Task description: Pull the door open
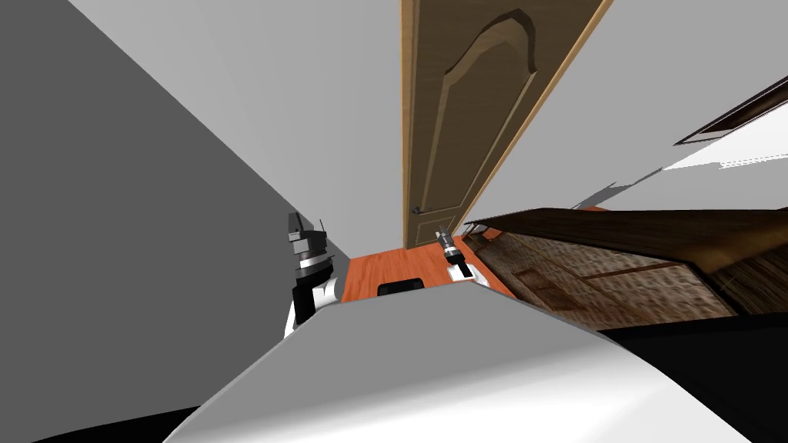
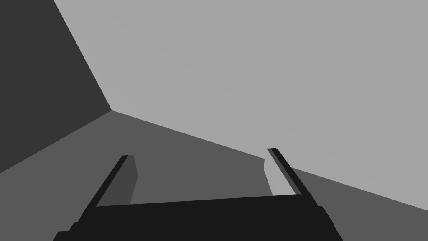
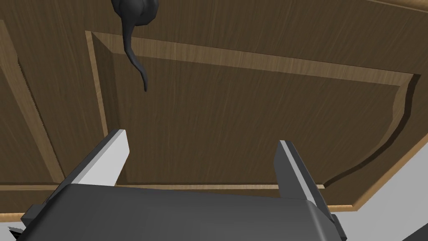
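We are facing the brown panelled door (image 1: 431, 138), which is standing straight ahead of us in the light grey wall, its dark lever handle (image 3: 133, 25) sitting low on its left edge. Our right gripper (image 3: 202, 140) is hovering close before the door's panel, fingers spread and gripping nothing, the handle lying beyond one fingertip and apart from it. Our left gripper (image 2: 199, 153) is hanging left of the door by the wall, likewise released. A dark brown piece of furniture (image 1: 616, 261) is standing right of the door, on an orange floor (image 1: 385, 269).

Brown wood-grain door (image 3: 250, 104) w/ dark grey handle (image 3: 133, 10) (floor (image 1: 377, 269): orange planks).
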Robot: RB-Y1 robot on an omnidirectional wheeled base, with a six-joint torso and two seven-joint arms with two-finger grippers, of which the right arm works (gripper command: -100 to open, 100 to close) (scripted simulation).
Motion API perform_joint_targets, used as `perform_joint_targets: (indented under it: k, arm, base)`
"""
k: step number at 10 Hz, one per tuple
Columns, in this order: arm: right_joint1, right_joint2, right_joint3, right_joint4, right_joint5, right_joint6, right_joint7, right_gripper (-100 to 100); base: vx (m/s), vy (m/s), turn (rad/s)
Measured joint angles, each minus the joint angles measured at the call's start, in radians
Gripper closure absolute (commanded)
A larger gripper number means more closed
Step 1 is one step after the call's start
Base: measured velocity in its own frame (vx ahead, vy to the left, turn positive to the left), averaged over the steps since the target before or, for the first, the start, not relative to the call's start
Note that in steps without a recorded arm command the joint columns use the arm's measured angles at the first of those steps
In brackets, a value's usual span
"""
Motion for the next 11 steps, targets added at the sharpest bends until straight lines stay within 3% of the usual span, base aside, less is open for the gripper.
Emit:
perform_joint_targets:
  k: [6,11]
  arm:
    - [-0.058,-0.029,-0.006,0.163,0.036,-0.048,-0.048,-100]
    - [-0.092,-0.056,-0.009,0.262,0.061,-0.073,-0.088,-100]
  base:
    - [0.094,0.0,0.019]
    - [0.104,0.005,0.016]
